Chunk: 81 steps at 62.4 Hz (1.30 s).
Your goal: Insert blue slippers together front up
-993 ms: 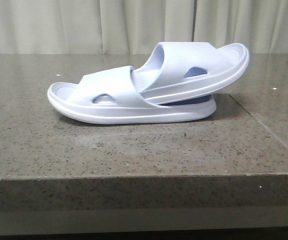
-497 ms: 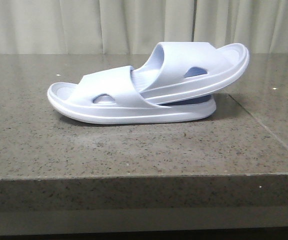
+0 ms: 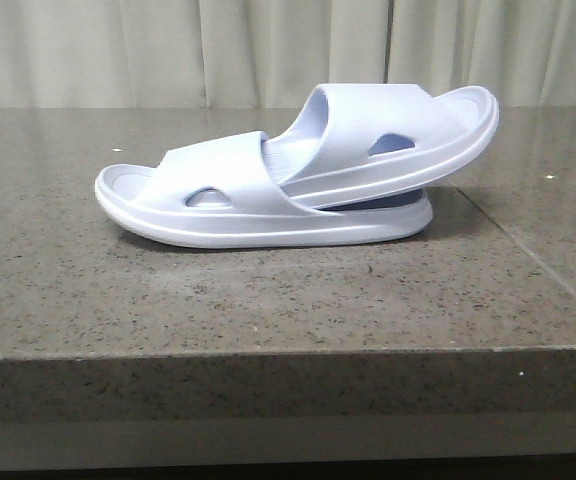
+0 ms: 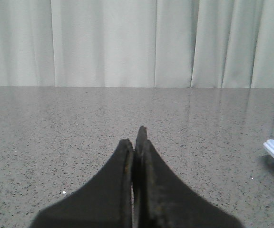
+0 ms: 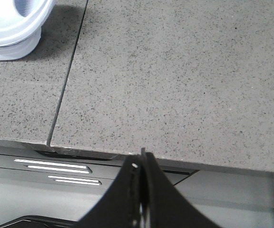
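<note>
Front view shows the blue slippers (image 3: 288,175) nested together mid-table (image 3: 268,300), lying side-on; the lower slipper (image 3: 218,200) rests flat with one end to the left, while the upper slipper (image 3: 398,135) is tucked under its strap and tilts up to the right; pale curtains (image 3: 268,50) hang behind. The left hand (image 4: 137,142) hovers over bare stone with fingers pressed together, holding nothing; the right hand (image 5: 141,166) sits at the table's near edge, fingers likewise together and empty.
</note>
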Available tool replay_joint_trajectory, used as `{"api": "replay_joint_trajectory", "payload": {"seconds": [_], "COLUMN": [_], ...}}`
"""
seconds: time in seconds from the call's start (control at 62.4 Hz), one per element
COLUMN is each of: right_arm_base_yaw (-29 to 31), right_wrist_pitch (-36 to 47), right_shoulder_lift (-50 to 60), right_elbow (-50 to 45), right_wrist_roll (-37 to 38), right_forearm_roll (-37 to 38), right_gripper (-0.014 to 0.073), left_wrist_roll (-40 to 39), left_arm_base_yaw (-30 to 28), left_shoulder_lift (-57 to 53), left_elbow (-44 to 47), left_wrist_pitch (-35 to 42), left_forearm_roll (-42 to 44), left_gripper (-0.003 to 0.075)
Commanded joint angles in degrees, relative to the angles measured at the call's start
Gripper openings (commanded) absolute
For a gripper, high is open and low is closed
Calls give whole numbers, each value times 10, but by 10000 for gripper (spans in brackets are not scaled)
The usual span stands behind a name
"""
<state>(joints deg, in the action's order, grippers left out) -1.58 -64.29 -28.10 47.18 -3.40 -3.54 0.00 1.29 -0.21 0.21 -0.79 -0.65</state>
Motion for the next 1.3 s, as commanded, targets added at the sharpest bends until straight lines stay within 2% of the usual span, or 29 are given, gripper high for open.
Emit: {"api": "replay_joint_trajectory", "payload": {"seconds": [0.0,0.737,0.865,1.009,1.186,1.282], "right_arm_base_yaw": [-2,-2,-8,-39,-30,-26], "right_wrist_pitch": [38,39,60,188,410,501], "right_shoulder_lift": [-3,-3,6,42,106,145], "right_elbow": [12,12,7,-53,-190,-269], "right_wrist_roll": [0,0,-1,-1,-1,-1], "right_forearm_roll": [1,1,27,28,16,9], "right_gripper": [-68,-68,-68,-68,-68,-68], "left_wrist_roll": [0,0,0,0,0,0], "left_arm_base_yaw": [3,3,3,3,3,3], "left_shoulder_lift": [-10,-9,-9,-9,-9,-9], "left_elbow": [4,4,4,4,4,4], "left_wrist_pitch": [45,45,45,45,45,45], "left_forearm_roll": [-2,-2,-2,-2,-2,-2], "left_gripper": [-20,-20,-20,-20,-20,-20]}}
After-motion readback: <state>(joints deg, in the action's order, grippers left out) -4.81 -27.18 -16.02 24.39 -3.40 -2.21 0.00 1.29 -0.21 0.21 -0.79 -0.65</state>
